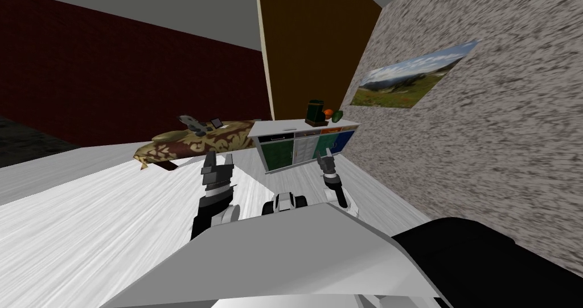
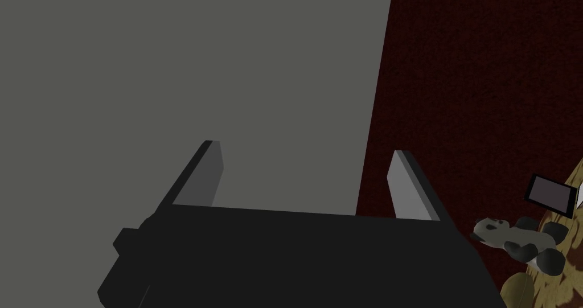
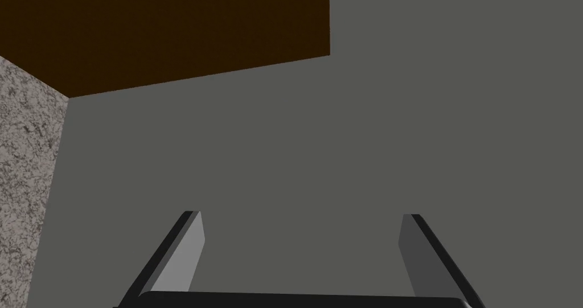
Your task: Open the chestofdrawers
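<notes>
Chest of drawers [image 1: 304, 143]: low and white, with fronts in black, green, pale grey, orange and blue; it stands on the pale floor [image 1: 85, 225] with one end at the speckled wall [image 1: 489, 139] and its back to a brown panel [image 1: 313, 42]; the fronts lie flush, as far as I can tell.
On its top: a dark green box [image 1: 315, 112] near the middle; an orange ball [image 1: 328, 114] and a green lump [image 1: 338, 115] toward the end by the wall.
Left gripper [image 1: 219, 161]: raised over the floor, short of the chest and apart from it; fingers [image 2: 208, 168] spread wide, nothing between them.
Right gripper [image 1: 326, 163]: held up before the chest's front, not touching it; fingers spread, holding nothing.
Bed [image 1: 171, 151]: beside the chest's free end, under a brown patterned cloth; a toy panda [image 1: 193, 126] and a small dark tablet [image 1: 216, 122] sit at its far edge.
Wall picture [image 1: 410, 78]: a landscape, hung on the speckled wall above the chest.
</notes>
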